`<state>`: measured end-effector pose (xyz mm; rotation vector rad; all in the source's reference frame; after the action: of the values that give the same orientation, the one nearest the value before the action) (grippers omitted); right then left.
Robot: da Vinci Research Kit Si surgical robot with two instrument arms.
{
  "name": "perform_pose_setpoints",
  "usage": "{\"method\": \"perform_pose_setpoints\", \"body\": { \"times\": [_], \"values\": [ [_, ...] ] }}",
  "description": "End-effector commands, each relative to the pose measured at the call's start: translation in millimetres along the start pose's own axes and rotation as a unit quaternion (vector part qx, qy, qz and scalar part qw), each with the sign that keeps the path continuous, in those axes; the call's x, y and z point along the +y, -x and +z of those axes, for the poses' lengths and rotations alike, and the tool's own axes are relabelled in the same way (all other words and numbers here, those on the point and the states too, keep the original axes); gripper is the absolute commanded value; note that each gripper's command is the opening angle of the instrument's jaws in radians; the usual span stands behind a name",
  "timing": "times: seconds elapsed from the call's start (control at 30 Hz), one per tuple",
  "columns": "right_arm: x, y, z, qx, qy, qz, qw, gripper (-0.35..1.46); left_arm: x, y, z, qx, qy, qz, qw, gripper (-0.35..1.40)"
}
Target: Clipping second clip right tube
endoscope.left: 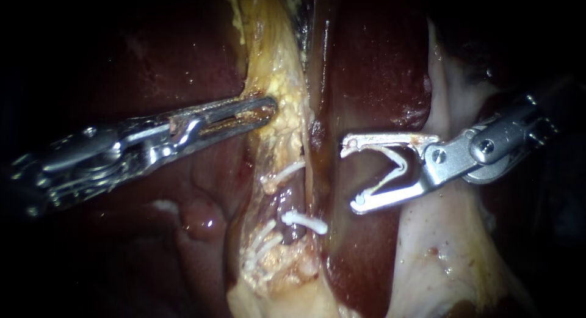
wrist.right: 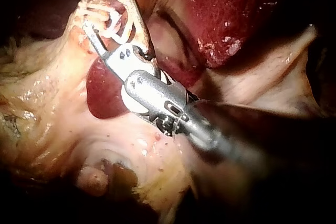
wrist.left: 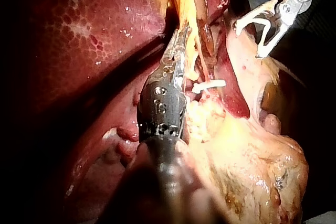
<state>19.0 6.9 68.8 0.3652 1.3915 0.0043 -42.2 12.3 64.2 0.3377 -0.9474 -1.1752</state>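
Observation:
My left instrument (endoscope.left: 268,107) comes in from the left with its jaws shut on the yellow fatty tissue (endoscope.left: 284,80) beside the liver; the left wrist view shows the same hold (wrist.left: 181,32). My right instrument (endoscope.left: 353,176) stands to the right of the tubes, its jaws spread wide with a white V-shaped clip (endoscope.left: 400,162) seated between them. It does not touch the tubes. The dark right tube (endoscope.left: 292,199) carries one white clip (endoscope.left: 303,222) across it. Several more white clips (endoscope.left: 262,242) sit lower left, and another (endoscope.left: 285,173) lies higher up.
Dark red liver (endoscope.left: 372,68) lies behind the tubes and around them. Pale gallbladder tissue (endoscope.left: 439,245) fills the lower right under my right instrument's shaft. In the right wrist view the clips (wrist.right: 102,6) lie just ahead of the jaws.

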Motion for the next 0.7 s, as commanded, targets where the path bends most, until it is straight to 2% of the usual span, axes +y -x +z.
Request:
{"method": "perform_pose_setpoints", "body": {
  "times": [0.03,0.1,0.2,0.33,0.43,0.5,0.6,0.67,0.7],
  "values": [
    [0.0,0.0,0.0,0.000,0.000,0.000,1.0000,0.60,0.0,0.0,0.0,0.000,0.000,0.000,1.0000,-0.35],
    [0.0,-0.1,0.0,0.000,0.000,0.009,1.0000,0.60,0.0,0.0,0.0,0.000,0.000,0.000,1.0000,-0.35],
    [0.1,-0.3,0.3,0.003,-0.003,0.069,0.9976,0.60,0.0,0.1,-0.3,0.000,0.000,0.000,1.0000,-0.35],
    [-0.1,-0.4,1.2,0.008,-0.015,0.114,0.9933,0.60,0.0,0.9,-1.8,0.001,0.003,-0.002,1.0000,-0.35],
    [-0.3,-0.1,1.9,0.002,-0.020,0.145,0.9893,0.60,0.0,1.8,-3.5,-0.001,0.008,-0.004,1.0000,-0.35],
    [-0.5,0.2,2.4,-0.018,-0.033,0.168,0.9850,0.60,-0.3,2.3,-4.8,-0.004,0.007,-0.006,0.9999,-0.35],
    [-0.5,0.6,3.2,-0.067,-0.045,0.185,0.9794,0.59,-1.0,2.8,-6.6,-0.009,0.007,-0.008,0.9999,-0.35],
    [-0.4,1.0,3.6,-0.076,-0.045,0.187,0.9783,0.58,-1.4,3.0,-7.3,-0.012,0.008,-0.009,0.9999,-0.35],
    [-0.3,1.3,3.9,-0.073,-0.044,0.193,0.9775,0.58,-1.5,3.1,-7.7,-0.012,0.009,-0.009,0.9999,-0.35]
  ]
}}
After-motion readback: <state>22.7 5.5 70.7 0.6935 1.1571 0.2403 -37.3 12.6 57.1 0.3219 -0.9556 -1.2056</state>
